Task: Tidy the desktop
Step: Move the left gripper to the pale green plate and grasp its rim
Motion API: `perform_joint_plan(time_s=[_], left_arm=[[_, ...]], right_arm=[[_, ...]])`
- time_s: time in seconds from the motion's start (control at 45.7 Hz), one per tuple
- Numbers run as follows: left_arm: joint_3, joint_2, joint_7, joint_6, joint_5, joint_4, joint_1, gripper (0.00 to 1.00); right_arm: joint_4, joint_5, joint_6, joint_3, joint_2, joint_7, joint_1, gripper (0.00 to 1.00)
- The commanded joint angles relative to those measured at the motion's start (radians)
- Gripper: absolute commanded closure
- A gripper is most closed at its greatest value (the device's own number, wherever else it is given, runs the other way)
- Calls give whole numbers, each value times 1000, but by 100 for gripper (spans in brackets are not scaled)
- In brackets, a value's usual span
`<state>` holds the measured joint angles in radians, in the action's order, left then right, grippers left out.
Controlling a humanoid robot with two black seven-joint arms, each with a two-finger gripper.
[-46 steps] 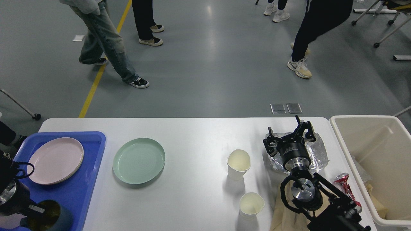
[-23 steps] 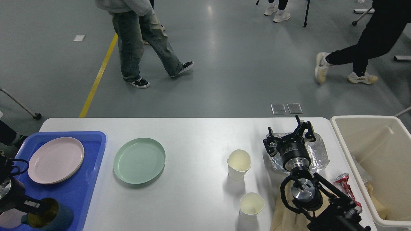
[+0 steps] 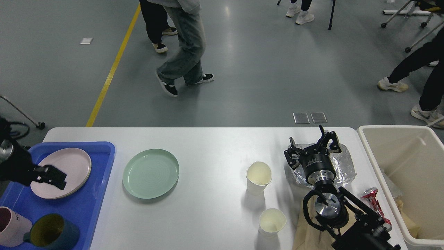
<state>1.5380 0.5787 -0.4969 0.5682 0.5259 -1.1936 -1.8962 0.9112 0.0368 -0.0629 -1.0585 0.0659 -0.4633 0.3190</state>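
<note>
The white desktop (image 3: 208, 146) holds a green plate (image 3: 151, 173), two paper cups (image 3: 258, 177) (image 3: 272, 222), crumpled foil (image 3: 345, 168), a crushed red can (image 3: 371, 196) and brown paper (image 3: 305, 232). My left gripper (image 3: 53, 177) hovers over the pink plate (image 3: 74, 161) in the blue tray (image 3: 97, 208); its fingers are dark and I cannot tell them apart. A dark blue mug (image 3: 52, 236) and a pink mug (image 3: 10, 225) stand free in the tray's near end. My right gripper (image 3: 312, 144) is open and empty above the foil.
A beige bin (image 3: 399, 152) with some trash stands past the desktop's right edge. People walk on the grey floor beyond the far edge. My right arm covers part of the brown paper at the front right.
My left gripper has let go of the dark blue mug and risen back over the pink plate. The pink mug has come into view. The right arm has not moved.
</note>
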Motion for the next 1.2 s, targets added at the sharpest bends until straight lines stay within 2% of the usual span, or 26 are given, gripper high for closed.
perform_joint_plan(time_s=[0.0,0.088,0.197,0.307,0.394,0.569,0.701,0.876,1.029,1.182], left_arm=[[-81,3,1,157,-150,3,-89,4],[-88,-19,24,176,-288,3,-93,4],[-85,-111,96,153,-435,8,-58,5],[-87,-145,175,72,-581,8,38,6],[-91,-166,213,-48,-701,6,141,6],[-95,-243,218,-278,-903,5,307,6],[-154,-263,219,-424,-985,5,400,6],[-237,-263,219,-501,-986,6,474,7],[-308,-286,221,-611,-986,6,551,10],[-337,-304,244,-631,-989,6,585,10]], right_arm=[[0,0,0,0,0,0,0,0],[0,0,0,0,0,0,0,0],[0,0,0,0,0,0,0,0],[0,0,0,0,0,0,0,0],[0,0,0,0,0,0,0,0],[0,0,0,0,0,0,0,0],[0,0,0,0,0,0,0,0],[0,0,0,0,0,0,0,0],[0,0,0,0,2,0,2,0],[0,0,0,0,0,0,2,0]])
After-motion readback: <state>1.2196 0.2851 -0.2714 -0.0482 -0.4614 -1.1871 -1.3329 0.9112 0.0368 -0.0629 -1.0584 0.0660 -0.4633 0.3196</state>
